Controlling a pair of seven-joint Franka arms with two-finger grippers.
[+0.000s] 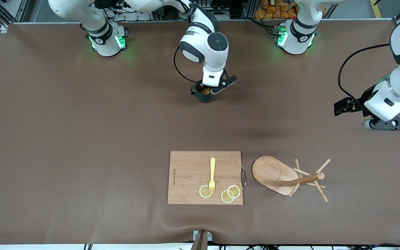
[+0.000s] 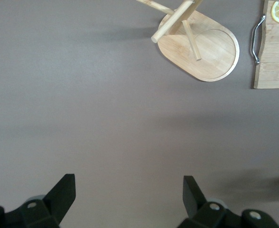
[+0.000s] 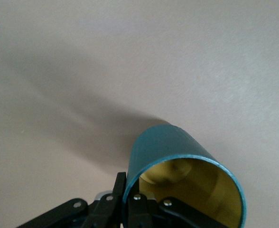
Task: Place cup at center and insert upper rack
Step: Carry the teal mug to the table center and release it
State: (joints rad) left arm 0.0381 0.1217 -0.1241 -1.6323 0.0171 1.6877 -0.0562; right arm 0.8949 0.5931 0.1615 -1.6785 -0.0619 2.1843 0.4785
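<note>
Near the robots' bases, mid-worktop [image 1: 82, 139], the right gripper [image 1: 207, 91] has its fingers pinching the teal cup's [image 1: 204, 94] rim. Over bare worktop, the left gripper [image 2: 129, 195] waits, fingers spread; the mug tree [image 1: 283, 175] stands upright beside the cutting board [image 1: 189, 173].

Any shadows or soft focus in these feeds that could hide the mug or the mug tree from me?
Front view: evenly lit, sharp; the dark teal mug and light wooden mug tree read clearly. Right wrist view: a broad soft shadow beside the mug, the closed right gripper clamping its rim. Left wrist view: the open left gripper is dark, faint shadows only.
</note>
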